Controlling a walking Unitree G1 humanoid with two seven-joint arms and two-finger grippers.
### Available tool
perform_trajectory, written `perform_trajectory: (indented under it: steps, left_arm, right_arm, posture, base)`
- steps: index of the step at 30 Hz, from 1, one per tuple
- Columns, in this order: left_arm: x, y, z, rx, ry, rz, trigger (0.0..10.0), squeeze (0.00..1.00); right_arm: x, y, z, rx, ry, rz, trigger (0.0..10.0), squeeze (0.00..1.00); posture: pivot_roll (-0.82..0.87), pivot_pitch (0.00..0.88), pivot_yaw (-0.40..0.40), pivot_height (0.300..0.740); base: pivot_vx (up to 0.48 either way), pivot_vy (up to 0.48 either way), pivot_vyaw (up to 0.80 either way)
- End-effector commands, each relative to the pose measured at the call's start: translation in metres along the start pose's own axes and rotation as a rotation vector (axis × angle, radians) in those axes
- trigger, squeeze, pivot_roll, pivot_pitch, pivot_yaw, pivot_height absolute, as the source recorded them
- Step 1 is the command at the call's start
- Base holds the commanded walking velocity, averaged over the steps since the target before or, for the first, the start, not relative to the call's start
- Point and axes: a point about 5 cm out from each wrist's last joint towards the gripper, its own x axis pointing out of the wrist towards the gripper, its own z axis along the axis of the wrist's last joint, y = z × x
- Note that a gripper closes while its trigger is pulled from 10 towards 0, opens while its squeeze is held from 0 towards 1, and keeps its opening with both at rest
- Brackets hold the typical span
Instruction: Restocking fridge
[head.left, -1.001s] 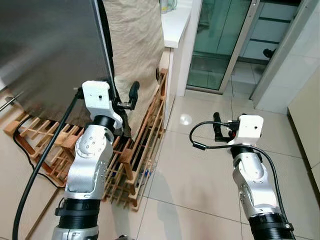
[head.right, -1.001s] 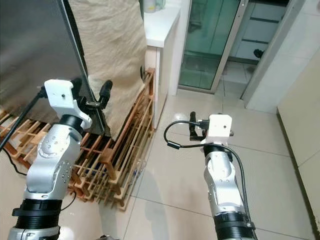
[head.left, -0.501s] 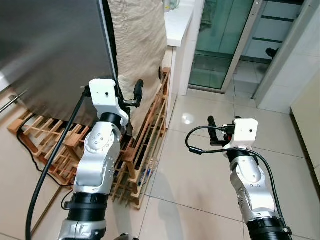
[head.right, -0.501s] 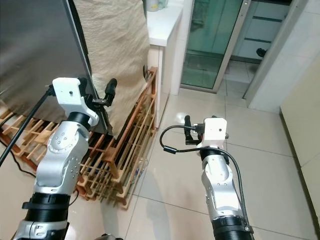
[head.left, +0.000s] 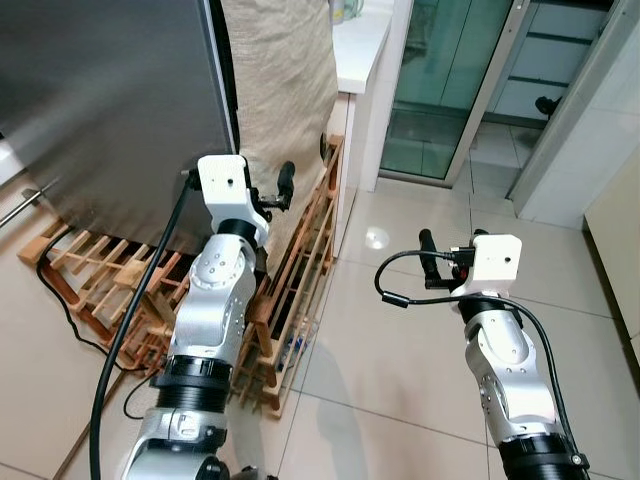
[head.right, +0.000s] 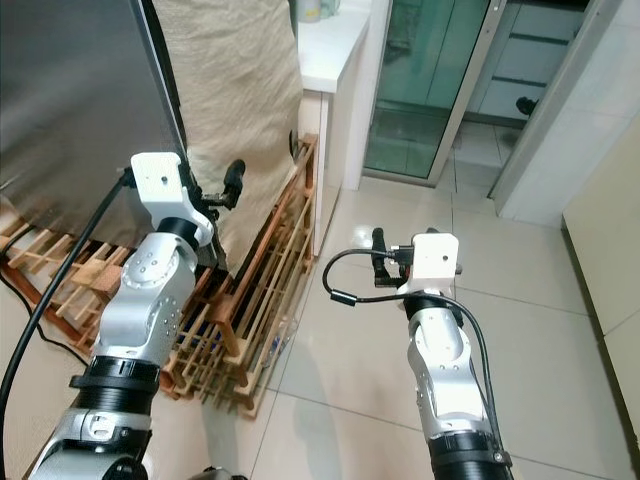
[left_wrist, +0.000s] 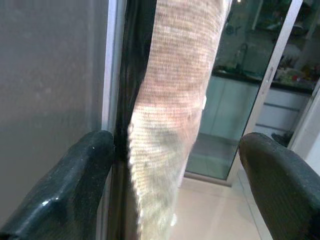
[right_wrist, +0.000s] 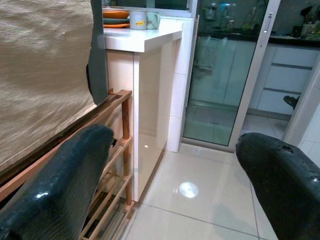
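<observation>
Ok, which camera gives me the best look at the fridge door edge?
Left wrist view: the fridge door edge runs between the open left gripper fingers, with the beige cloth beside it. Both eye views show it from above; the right wrist view catches a dark strip.

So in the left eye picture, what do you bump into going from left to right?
Fridge door → left gripper → wooden rack → white counter → glass door → right gripper.
</observation>
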Motion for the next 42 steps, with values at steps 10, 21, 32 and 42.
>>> perform_trajectory:
  steps: [10, 21, 32, 42]
  left_arm:
    - [0.031, -0.045, -0.002, -0.045, 0.027, -0.128, 10.0, 0.0]
    - [0.034, -0.124, 0.0, -0.035, 0.041, -0.525, 10.0, 0.0]
    - [-0.012, -0.241, 0.037, -0.167, -0.068, -1.12, 10.0, 0.0]
    - [-0.019, -0.213, 0.072, -0.252, -0.214, -1.218, 10.0, 0.0]
  right_arm:
    - [0.005, 0.004, 0.001, 0.004, 0.015, 0.037, 10.0, 1.0]
    - [-0.029, 0.035, -0.023, 0.024, 0.264, 0.435, 10.0, 1.0]
    - [-0.022, 0.038, -0.009, -0.002, 0.23, 0.474, 10.0, 1.0]
    - [-0.029, 0.028, -0.013, -0.013, 0.244, 0.44, 10.0, 1.0]
  posture:
    - [-0.12, 0.0, -0.013, 0.74]
    - [-0.17, 0.0, -0.007, 0.74]
    - [-0.18, 0.0, 0.002, 0.74]
    - [-0.17, 0.0, -0.013, 0.74]
  base:
    - [0.0, 0.0, 0.0]
    - [0.0, 0.0, 0.0]
    - [0.0, 0.0, 0.0]
    - [0.0, 0.0, 0.0]
